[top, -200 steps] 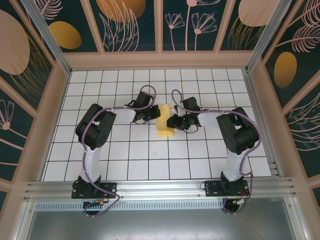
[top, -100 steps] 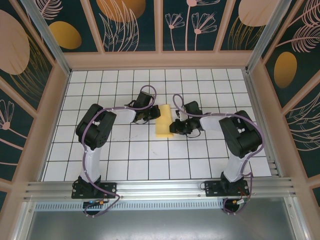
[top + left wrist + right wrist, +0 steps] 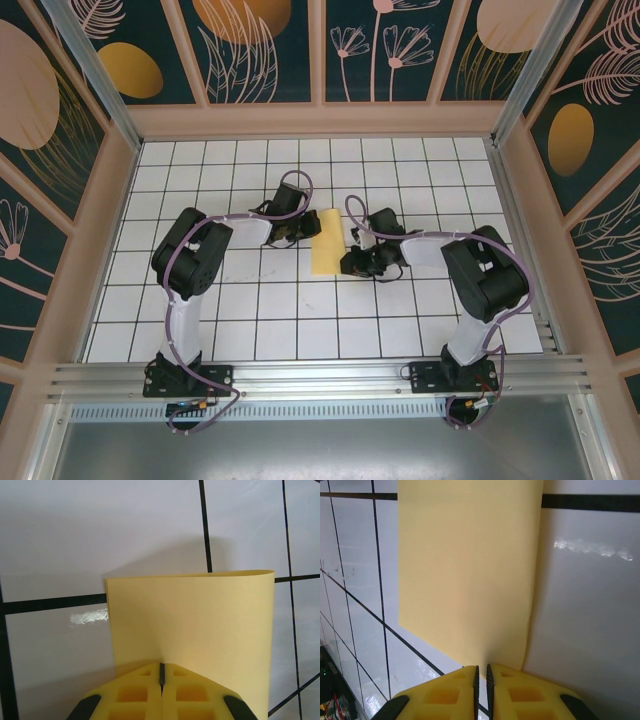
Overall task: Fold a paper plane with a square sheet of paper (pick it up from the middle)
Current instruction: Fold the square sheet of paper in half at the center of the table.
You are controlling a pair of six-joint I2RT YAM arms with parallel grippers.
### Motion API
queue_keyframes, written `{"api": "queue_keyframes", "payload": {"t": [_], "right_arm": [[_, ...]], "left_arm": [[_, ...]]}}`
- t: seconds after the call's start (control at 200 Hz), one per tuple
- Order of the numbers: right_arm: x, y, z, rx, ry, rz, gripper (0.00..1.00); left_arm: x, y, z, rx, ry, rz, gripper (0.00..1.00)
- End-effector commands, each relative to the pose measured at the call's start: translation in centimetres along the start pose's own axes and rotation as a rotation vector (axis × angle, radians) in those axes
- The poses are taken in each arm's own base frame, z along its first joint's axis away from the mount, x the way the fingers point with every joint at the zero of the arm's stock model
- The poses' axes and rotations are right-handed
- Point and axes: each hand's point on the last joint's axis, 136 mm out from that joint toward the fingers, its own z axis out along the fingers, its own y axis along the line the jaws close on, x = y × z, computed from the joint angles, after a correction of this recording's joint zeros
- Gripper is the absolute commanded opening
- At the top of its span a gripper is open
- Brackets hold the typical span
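Folding the sheet in half looks like the step in hand: the thin pale-yellow square sheet of paper [image 3: 327, 240] lies doubled into a narrow rectangle on the white grid-tiled table [image 3: 250, 310], between the two arms. The left gripper [image 3: 161, 667] has its jaws pressed together on the sheet's left edge. The right gripper [image 3: 481, 669], its jaws closed to a thin slit, appears to nip the near right corner. Next, I judge, the rounded fold needs pressing flat without the layers slipping.

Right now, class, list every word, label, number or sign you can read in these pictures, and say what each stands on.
None can be read: the paper is blank, the table bears only grid lines, and the walls carry only flower and leaf drawings.
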Motion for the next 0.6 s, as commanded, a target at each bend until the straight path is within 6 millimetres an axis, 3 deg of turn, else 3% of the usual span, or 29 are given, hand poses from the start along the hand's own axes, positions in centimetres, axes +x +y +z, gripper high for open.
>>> {"api": "queue_keyframes", "payload": {"t": [0.0, 0.17, 0.29, 0.595], "right_arm": [[0.2, 0.6, -0.9, 0.011, -0.002, -0.018, 0.15], [-5.3, 2.3, -3.3, -0.010, -0.190, -0.038, 0.17], [-8.2, 2.4, -2.7, -0.017, -0.230, -0.015, 0.15], [-10.9, 1.0, 0.0, -0.033, -0.208, 0.044, 0.13]], "left_arm": [[4.7, 7.6, 1.4, -0.253, 0.119, -0.064, 0.02], [4.7, 7.5, 1.4, -0.252, 0.118, -0.063, 0.02], [4.6, 7.4, 1.3, -0.246, 0.118, -0.060, 0.01], [4.9, 7.4, 1.4, -0.244, 0.131, -0.064, 0.01]]}}
